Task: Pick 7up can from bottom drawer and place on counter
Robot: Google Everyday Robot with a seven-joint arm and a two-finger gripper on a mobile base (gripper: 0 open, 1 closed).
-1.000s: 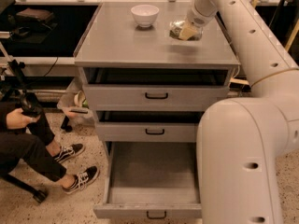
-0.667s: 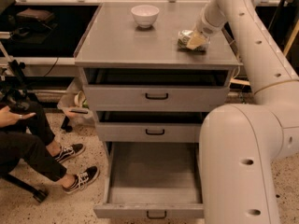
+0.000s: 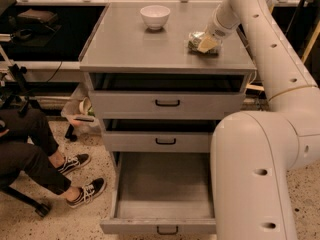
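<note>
Sitting on the counter, 7up can touches the pincer, bowl apart.

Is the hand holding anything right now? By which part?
Cannot tell. The hand sits over one end of the can, which lies on the counter near its side rim; whether it grips the can is hidden.

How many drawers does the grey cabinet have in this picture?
3: the top drawer under the counter, the middle drawer below it, and the bottom drawer, pulled farthest out. The end effector is at the 7up can on the counter's right side.
</note>
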